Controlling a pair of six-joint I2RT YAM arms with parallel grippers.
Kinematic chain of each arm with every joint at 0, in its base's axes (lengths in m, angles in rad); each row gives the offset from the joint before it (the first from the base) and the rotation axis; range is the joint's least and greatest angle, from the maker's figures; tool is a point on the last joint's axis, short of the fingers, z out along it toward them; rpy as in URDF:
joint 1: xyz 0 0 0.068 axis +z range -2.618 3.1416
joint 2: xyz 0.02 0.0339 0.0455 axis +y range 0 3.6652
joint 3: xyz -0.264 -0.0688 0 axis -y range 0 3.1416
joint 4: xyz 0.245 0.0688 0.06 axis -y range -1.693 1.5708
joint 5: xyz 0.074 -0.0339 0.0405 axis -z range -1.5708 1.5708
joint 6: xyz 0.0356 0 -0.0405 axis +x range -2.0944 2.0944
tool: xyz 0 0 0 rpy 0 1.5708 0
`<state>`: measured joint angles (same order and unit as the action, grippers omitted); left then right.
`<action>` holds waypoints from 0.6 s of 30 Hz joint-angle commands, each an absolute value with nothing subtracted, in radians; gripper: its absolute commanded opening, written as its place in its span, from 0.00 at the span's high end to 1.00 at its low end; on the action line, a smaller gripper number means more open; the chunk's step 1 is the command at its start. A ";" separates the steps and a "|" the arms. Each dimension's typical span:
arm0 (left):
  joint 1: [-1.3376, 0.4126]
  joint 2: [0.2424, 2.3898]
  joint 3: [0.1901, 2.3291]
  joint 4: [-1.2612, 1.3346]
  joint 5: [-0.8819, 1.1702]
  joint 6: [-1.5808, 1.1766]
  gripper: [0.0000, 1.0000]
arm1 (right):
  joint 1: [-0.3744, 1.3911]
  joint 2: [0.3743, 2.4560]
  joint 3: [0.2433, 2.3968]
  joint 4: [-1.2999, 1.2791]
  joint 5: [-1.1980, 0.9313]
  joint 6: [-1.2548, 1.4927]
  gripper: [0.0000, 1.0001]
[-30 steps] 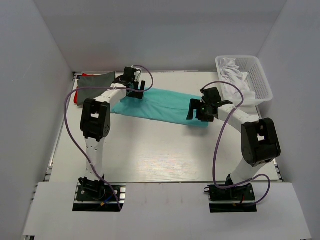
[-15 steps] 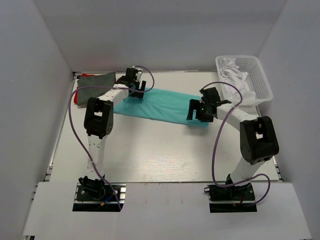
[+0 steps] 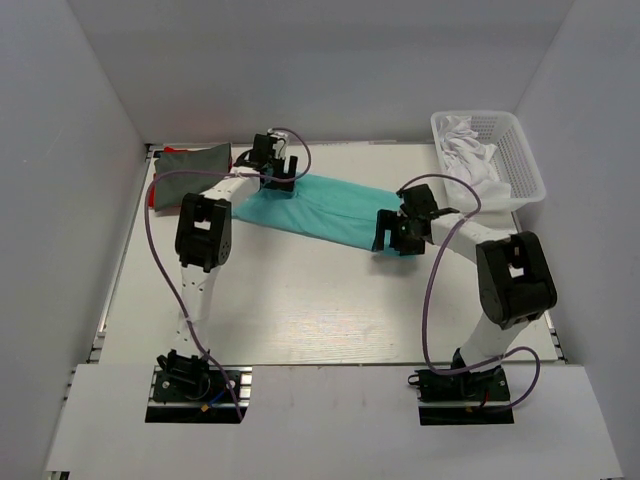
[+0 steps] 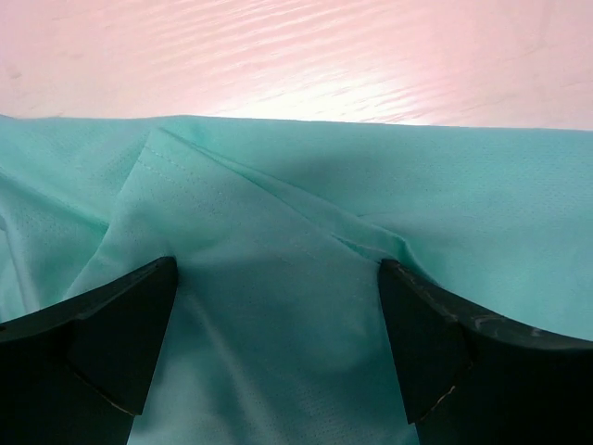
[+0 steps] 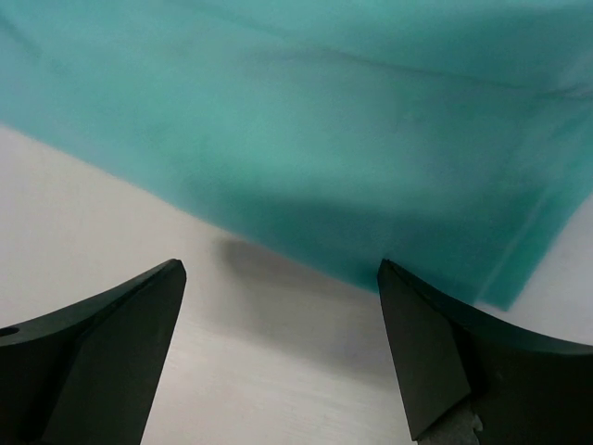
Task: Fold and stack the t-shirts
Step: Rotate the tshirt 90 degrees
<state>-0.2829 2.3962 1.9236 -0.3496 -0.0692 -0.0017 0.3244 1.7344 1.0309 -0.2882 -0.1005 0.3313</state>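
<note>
The mint-teal t-shirt [image 3: 330, 212] lies as a long folded strip across the back of the table. My left gripper [image 3: 279, 178] reaches down open onto its left end; in the left wrist view the teal cloth [image 4: 278, 232] with a hem crease fills the gap between the open fingers [image 4: 111, 352] of that gripper [image 4: 278, 348]. My right gripper [image 3: 393, 232] stands open at the strip's right near edge; in its wrist view the gripper [image 5: 278, 357] is over bare table just short of the teal edge [image 5: 306, 139]. A dark grey t-shirt [image 3: 192, 163] sits folded at the back left on a red t-shirt [image 3: 151, 196].
A white lattice basket [image 3: 522, 158] holding white cloth [image 3: 470, 150] stands at the back right corner. White walls enclose the table on three sides. The pale tabletop [image 3: 320, 300] stretches between the shirt and the arm bases.
The left gripper has shifted slightly right over the shirt's left end. The right gripper has moved a little nearer, to the strip's near edge. Both stay open.
</note>
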 commanded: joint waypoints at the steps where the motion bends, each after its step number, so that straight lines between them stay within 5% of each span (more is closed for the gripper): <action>1: -0.308 2.442 1.972 -0.376 0.101 -0.078 0.00 | 0.360 1.675 0.957 -0.322 -0.170 0.333 0.10; 9: -0.318 2.531 2.080 -0.290 0.380 -0.247 0.00 | 0.584 1.606 0.858 -0.344 -0.357 0.353 0.12; 18: -0.376 2.640 2.198 -0.223 0.443 -0.339 0.00 | 0.818 1.731 0.966 -0.247 -0.600 0.241 0.12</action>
<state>-0.3477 2.5946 2.1792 -0.1940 0.3779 -0.2771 0.7910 1.6501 0.9005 -0.2867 -0.4694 0.3084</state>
